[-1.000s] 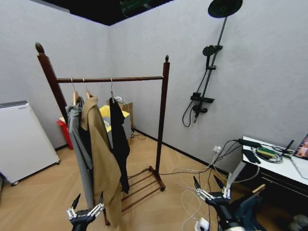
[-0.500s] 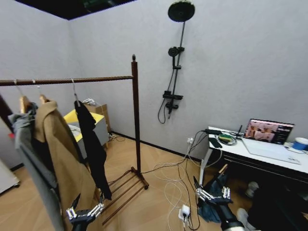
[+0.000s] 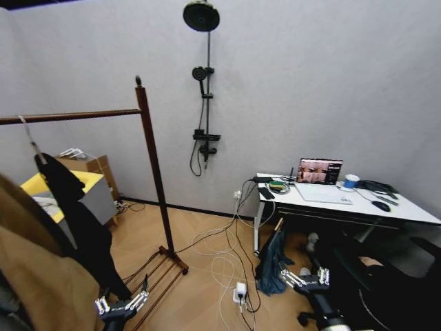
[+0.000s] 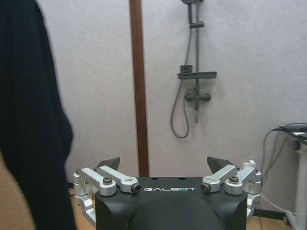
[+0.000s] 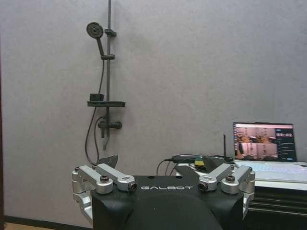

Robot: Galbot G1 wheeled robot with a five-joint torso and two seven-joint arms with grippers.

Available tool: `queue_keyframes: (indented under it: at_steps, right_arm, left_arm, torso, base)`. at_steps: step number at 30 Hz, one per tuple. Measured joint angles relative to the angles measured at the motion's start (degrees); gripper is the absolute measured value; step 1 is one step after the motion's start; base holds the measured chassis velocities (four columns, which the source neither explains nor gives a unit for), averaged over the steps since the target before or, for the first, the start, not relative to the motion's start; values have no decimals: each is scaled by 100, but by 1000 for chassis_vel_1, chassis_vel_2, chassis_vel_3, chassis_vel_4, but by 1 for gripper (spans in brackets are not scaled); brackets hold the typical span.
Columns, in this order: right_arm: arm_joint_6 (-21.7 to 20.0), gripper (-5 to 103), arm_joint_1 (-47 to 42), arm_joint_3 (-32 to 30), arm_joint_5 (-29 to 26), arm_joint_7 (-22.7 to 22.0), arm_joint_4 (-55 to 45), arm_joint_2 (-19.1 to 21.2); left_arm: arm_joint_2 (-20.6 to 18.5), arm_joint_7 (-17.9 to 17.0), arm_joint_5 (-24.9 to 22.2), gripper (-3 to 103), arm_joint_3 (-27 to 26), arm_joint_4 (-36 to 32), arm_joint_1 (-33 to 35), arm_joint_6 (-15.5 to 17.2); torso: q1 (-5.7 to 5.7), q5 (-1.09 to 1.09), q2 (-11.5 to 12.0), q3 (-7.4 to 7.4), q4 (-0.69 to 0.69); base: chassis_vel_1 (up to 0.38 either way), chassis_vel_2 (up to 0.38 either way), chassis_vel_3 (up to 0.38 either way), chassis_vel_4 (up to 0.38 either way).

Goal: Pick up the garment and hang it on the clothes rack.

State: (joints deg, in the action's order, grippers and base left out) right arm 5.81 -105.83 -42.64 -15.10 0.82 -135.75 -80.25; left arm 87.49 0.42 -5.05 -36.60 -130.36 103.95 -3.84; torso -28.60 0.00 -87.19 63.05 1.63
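Here the head view takes in the whole room: the rack (image 3: 153,172) with one post and its top rail running off to the left, the black garment (image 3: 79,221) hanging from that rail by its hook, a tan coat (image 3: 31,276) in front of it at the near left, a wall shower pole (image 3: 207,89), and a white worktop (image 3: 344,200) on the right with one laptop (image 3: 319,170) on it. Both end effectors sit low at the bottom of that view, arms tucked close to the body and pointing forward: the left end effector (image 3: 122,302) is just below the hem of the garment and near the rack's slatted base, the right end effector (image 3: 305,278) is well apart from the rack, with the worktop above and beyond it. The left wrist view adds what lies straight ahead of the left end effector (image 4: 163,165): the garment (image 4: 29,120) hangs to one side of it, not touching, with the post (image 4: 139,86) behind it. The right wrist view shows the right end effector (image 5: 160,163) facing the wall, shower pole (image 5: 108,72) and laptop (image 5: 264,141) beyond. Each of the two end effectors has its fingers spread wide and holds nothing.
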Motion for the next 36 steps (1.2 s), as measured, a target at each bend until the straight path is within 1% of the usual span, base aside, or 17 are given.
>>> queue_keyframes:
  at_steps: [19,23,25,29,36]
  right_arm:
    - [0,99,0,0,0,0,0,0]
    - [0,99,0,0,0,0,0,0]
    - [0,99,0,0,0,0,0,0]
    - [0,99,1,1,0,0,0,0]
    - [0,99,1,1,0,0,0,1]
  left_arm:
    - [0,0,0,100,0,1,0,0]
    - [-1,1,0,100,0,0,0,0]
    - [-1,1,0,100,0,0,0,0]
    - [0,1,0,100,0,0,0,0]
    - [-1,0,0,100,0,1,0,0]
  torso:
    - [0,-2,0,0,0]
    - [0,0,0,0,3]
    - [0,0,0,0,2]
    - [-1,0,0,0,-1]
    - [-2,-1,0,0,-1]
  base:
    - [-128,-128,-123,-127]
    - [-106,-116,-133,-121]
    - [-91,-57,-75,-86]
    - [-19,-14,-8,-10]
    - [29,-37,-30,34]
